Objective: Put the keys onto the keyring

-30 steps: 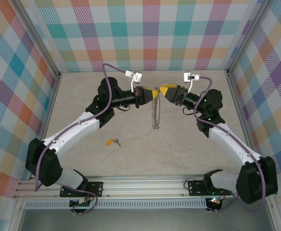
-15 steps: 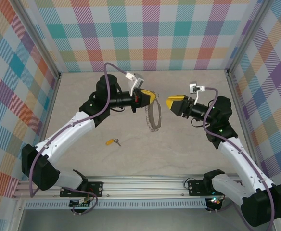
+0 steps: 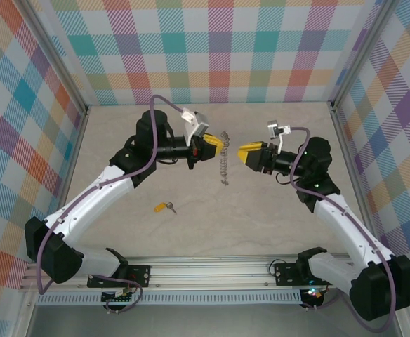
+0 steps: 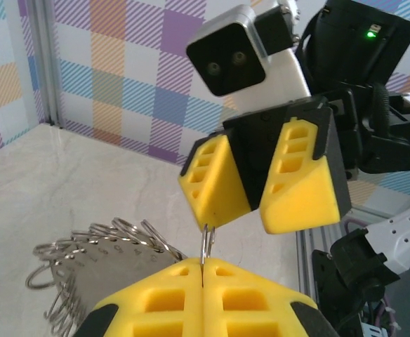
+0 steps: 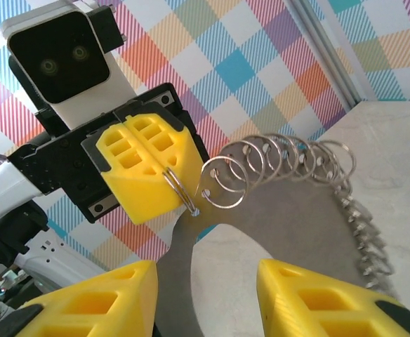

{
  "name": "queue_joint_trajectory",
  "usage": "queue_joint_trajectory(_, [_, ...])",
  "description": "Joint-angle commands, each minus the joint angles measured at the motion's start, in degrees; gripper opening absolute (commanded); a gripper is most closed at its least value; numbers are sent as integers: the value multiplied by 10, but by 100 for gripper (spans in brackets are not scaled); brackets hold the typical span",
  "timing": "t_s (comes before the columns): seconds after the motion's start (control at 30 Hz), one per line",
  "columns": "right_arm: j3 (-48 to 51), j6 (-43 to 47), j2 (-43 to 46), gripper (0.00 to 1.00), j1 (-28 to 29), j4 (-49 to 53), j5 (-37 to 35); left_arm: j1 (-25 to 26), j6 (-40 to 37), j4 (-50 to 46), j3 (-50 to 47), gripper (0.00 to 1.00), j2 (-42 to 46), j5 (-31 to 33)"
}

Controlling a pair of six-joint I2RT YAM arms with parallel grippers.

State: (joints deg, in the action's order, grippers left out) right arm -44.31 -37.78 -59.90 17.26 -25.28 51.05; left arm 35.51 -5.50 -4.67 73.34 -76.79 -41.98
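right gripper (image 3: 244,152): you pulled it away from the left gripper (image 3: 217,145) it had met a second ago, and a gap opened between them.
left gripper: you drew it back slightly leftward and rolled its wrist.
keyring (image 3: 224,160): it ended up dangling from the left gripper alone, hanging shorter than before.

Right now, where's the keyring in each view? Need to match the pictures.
Top external: keyring at frame centre, hanging from the left gripper.
Left wrist: keyring lower left, one ring pinched at bottom centre.
Right wrist: keyring centre to right, curving down the right side.
Shared landmark: the left gripper, shut on one ring.
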Motion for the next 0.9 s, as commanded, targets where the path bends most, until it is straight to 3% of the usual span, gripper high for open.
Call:
queue_joint_trajectory(0.0, [-15,-12,-11,43,0,-50,28,7,-15,0,18,0,12,-32])
queue_joint_trajectory(0.43, [-38,-29,-46,44,12,-83,19,7,-2,-7,24,0,3,-38])
queue_joint_trajectory(0.87, [47,-34,50,48,21,32,-60,0,53,-11,8,0,0,181])
